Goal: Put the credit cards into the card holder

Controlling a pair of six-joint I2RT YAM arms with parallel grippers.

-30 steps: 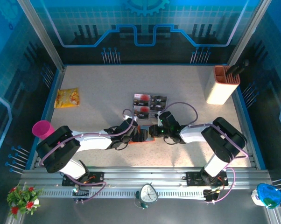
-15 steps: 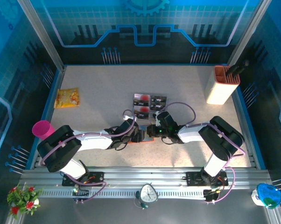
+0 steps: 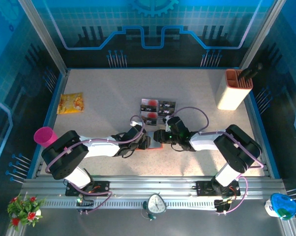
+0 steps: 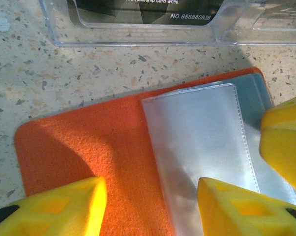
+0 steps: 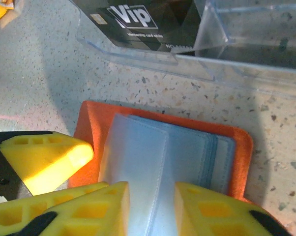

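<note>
The card holder (image 3: pixel 151 147) lies open on the table between both grippers, an orange wallet (image 4: pixel 84 147) with clear pockets (image 4: pixel 197 132). My left gripper (image 4: pixel 151 206) is open and hovers over its orange flap and the first pocket. My right gripper (image 5: pixel 151 211) stands with a narrow gap, and a raised clear pocket leaf (image 5: pixel 138 152) runs between its fingers. The right gripper's finger (image 4: pixel 285 142) reaches in at the wallet's right edge in the left wrist view. The credit cards (image 3: pixel 158 109), black with "Vip" lettering (image 5: pixel 138 19), sit in a clear plastic tray (image 5: pixel 236 69) just beyond the wallet.
A tall cream-and-orange container (image 3: pixel 233 89) stands at the back right. A yellow snack packet (image 3: pixel 71 103) lies at the left, and a pink cup (image 3: pixel 44 135) sits by the left edge. The tray's front wall (image 4: pixel 138 42) is close beyond the wallet.
Both grippers have shifted slightly over the open wallet; the right gripper has edged a little left and away from me. The cards have not moved.
</note>
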